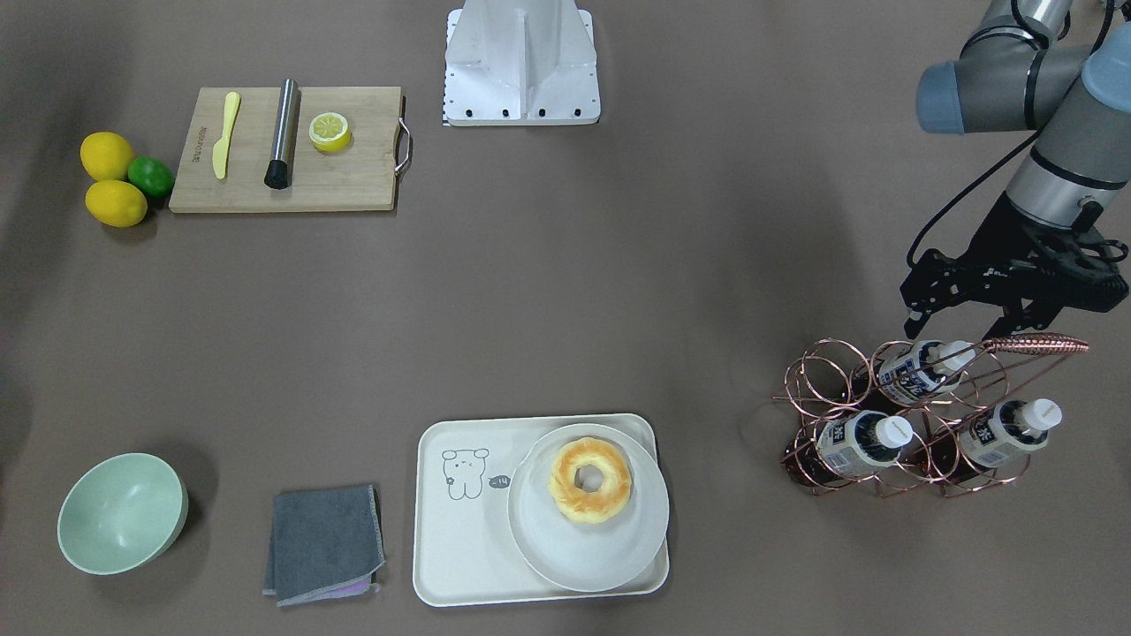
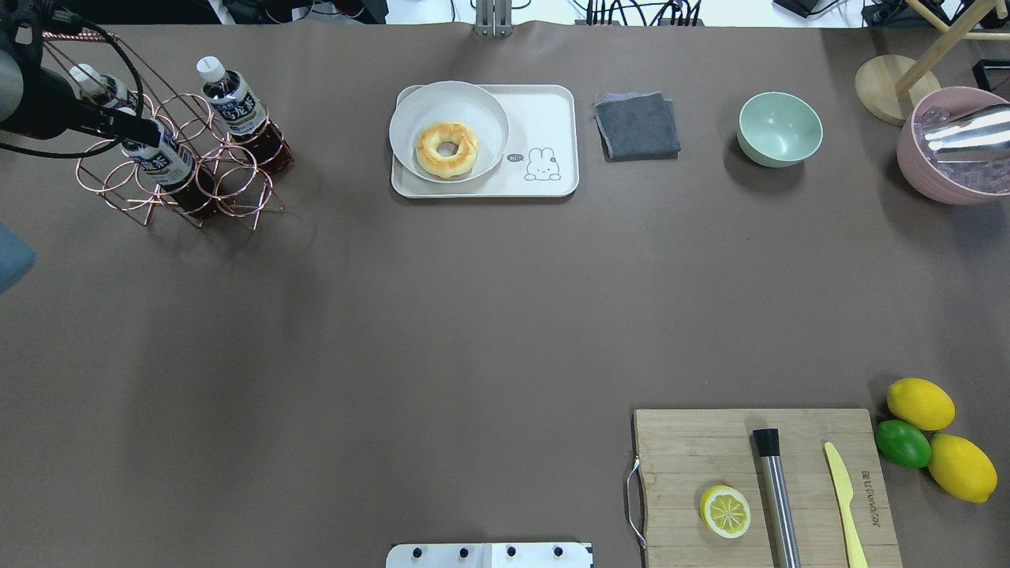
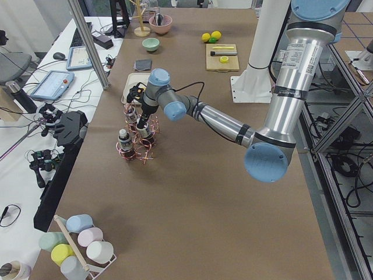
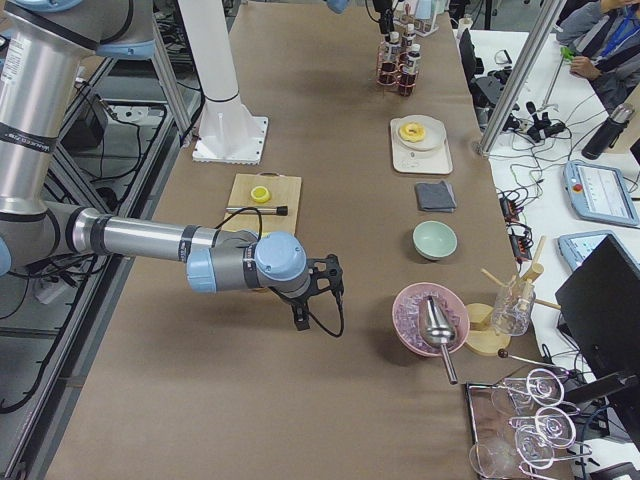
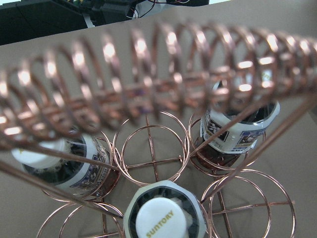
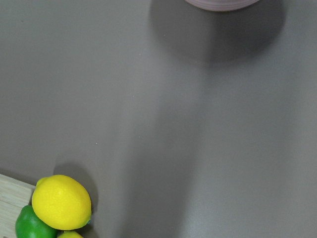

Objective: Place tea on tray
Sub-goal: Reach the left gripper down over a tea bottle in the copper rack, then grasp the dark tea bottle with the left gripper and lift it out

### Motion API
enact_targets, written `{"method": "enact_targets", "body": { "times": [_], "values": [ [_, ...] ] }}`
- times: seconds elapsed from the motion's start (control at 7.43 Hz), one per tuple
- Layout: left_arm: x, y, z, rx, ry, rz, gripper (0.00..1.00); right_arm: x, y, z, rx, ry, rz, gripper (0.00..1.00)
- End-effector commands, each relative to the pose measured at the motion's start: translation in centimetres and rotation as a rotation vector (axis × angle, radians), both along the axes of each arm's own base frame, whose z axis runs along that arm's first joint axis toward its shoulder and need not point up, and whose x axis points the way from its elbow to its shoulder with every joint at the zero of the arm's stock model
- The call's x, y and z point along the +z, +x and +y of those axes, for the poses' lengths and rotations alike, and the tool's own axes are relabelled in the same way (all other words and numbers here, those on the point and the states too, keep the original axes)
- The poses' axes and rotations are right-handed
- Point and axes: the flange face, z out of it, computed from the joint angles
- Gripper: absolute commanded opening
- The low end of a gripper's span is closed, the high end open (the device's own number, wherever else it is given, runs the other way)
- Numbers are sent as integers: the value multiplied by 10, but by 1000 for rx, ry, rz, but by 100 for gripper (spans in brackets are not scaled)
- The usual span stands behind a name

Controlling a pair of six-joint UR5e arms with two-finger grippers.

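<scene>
Three tea bottles stand in a copper wire rack (image 1: 813, 397): one at the top (image 1: 919, 371) and two lower ones (image 1: 861, 442) (image 1: 1007, 433). In the overhead view they sit at the far left (image 2: 158, 154) (image 2: 233, 102) (image 2: 99, 87). My left gripper (image 1: 959, 331) is open and empty just above the top bottle's white cap (image 5: 156, 218), beside the rack's coiled handle (image 5: 148, 84). The cream tray (image 1: 459, 565) with the cartoon drawing holds a white plate (image 1: 530, 530) with a doughnut (image 1: 590, 481). My right gripper (image 4: 325, 290) hovers over bare table; it is open and empty.
A grey cloth (image 1: 322, 543) and a green bowl (image 1: 122, 512) lie beside the tray. A cutting board (image 1: 287, 150) carries a half lemon, a yellow knife and a steel muddler. Lemons and a lime (image 1: 153, 178) lie next to it. A pink ice bowl (image 2: 951, 146) stands far right.
</scene>
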Motion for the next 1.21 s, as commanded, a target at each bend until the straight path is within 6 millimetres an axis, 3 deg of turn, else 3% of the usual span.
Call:
{"method": "enact_targets", "body": {
  "times": [0.0,0.4,0.81,1.08],
  "values": [
    [-1,2,-9,-6,-2,-1,84,0,0,0,0,0,0,100],
    [0,-7,-15,-22,-7,-2,69,-1,0,0,0,3,0,100],
    [-1,-9,-15,-24,-8,1,63,-1,0,-1,0,3,1,100],
    [-6,-5,-16,-28,-9,10,54,-2,0,-1,0,4,1,100]
  ]
}}
